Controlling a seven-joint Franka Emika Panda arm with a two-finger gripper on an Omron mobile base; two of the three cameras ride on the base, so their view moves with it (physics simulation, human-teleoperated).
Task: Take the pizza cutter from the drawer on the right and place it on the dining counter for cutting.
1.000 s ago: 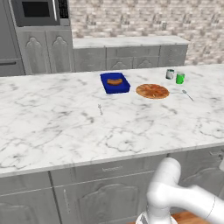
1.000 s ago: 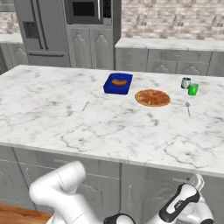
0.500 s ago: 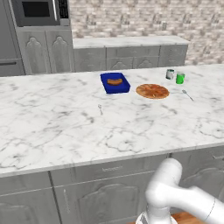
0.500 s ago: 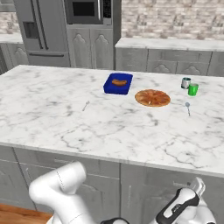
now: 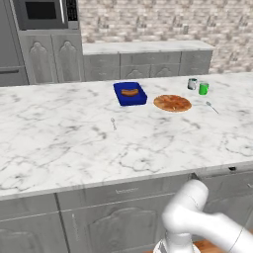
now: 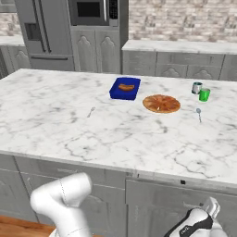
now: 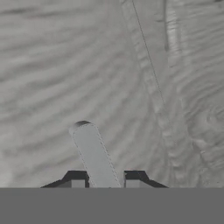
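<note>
The large white marble bench (image 5: 59, 148) with grey veins ran across the base views, its slab smooth and flat above grey panelled cabinet fronts (image 5: 108, 222). Behind it stood a tall grey refrigerator (image 6: 41, 32), a dark microwave (image 5: 42, 11) set in grey cabinets, and a narrower plain pale-grey countertop (image 5: 148, 47) against a mottled stone-patterned wall.

Under the bench's right end sat the wide flat grey drawer front (image 6: 185, 194), slightly open. The white arm (image 5: 197, 217) bent low in front of it, below the slab's edge.

On the marble, towards the far edge, lay a shallow blue rectangular tray (image 5: 130, 93) holding a small brown bun-like item. Just beside it was a round orange pizza (image 5: 172, 103), flat on the stone. Farther right stood a small grey cylindrical can (image 5: 192, 84) and, just beside it, a green cup (image 5: 203, 89). A thin silver spoon (image 5: 211, 106) lay near them, and a thin silver piece of cutlery (image 5: 113, 123) lay apart to the left.

In the hand view the pincer (image 7: 105, 180) faced a rippled grey surface. Its dark tips stood either side of a pale grey rounded bar (image 7: 94, 153); I cannot tell whether they pressed it.
</note>
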